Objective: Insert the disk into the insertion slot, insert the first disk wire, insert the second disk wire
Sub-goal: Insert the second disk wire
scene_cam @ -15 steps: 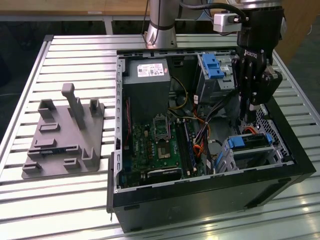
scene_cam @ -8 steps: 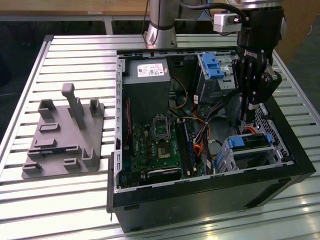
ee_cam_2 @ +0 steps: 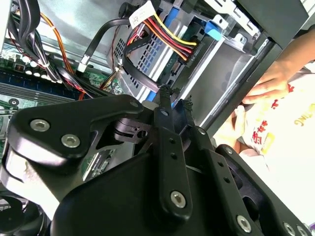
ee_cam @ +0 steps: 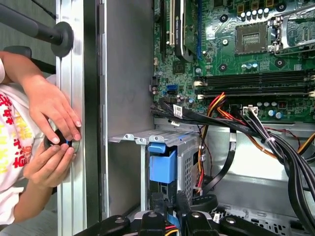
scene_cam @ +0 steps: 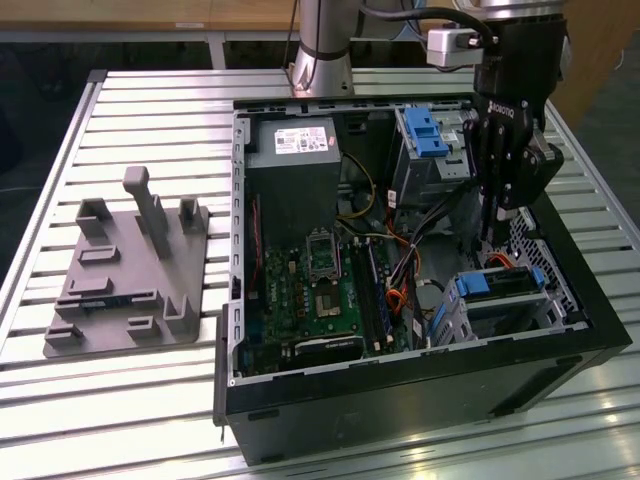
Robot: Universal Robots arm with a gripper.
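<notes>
The disk (scene_cam: pixel 505 283), silver in a blue carrier, sits inside the insertion slot (scene_cam: pixel 500 318), a grey metal cage at the case's near corner on the exterior view's right. My gripper (scene_cam: pixel 492 232) hangs tilted just above it, fingers drawn together with nothing seen clamped. In the second wrist view the gripper (ee_cam_2: pixel 173 97) is at the disk's (ee_cam_2: pixel 147 56) end, where a red-yellow-black wire (ee_cam_2: pixel 167 34) reaches the drive and a black flat wire (ee_cam_2: pixel 129 64) curls up to the fingertips. In the first wrist view the gripper (ee_cam: pixel 169 201) sits beside the black wire's (ee_cam: pixel 221 172) end.
A person's hands (ee_cam: pixel 49 128) rest on the table rail outside the case wall. A taller bay with a blue latch (scene_cam: pixel 425 130) stands behind the gripper. The motherboard (scene_cam: pixel 320 290), power supply (scene_cam: pixel 295 170) and loose cables (ee_cam: pixel 275 142) fill the case. A grey fixture (scene_cam: pixel 130 270) lies on the table.
</notes>
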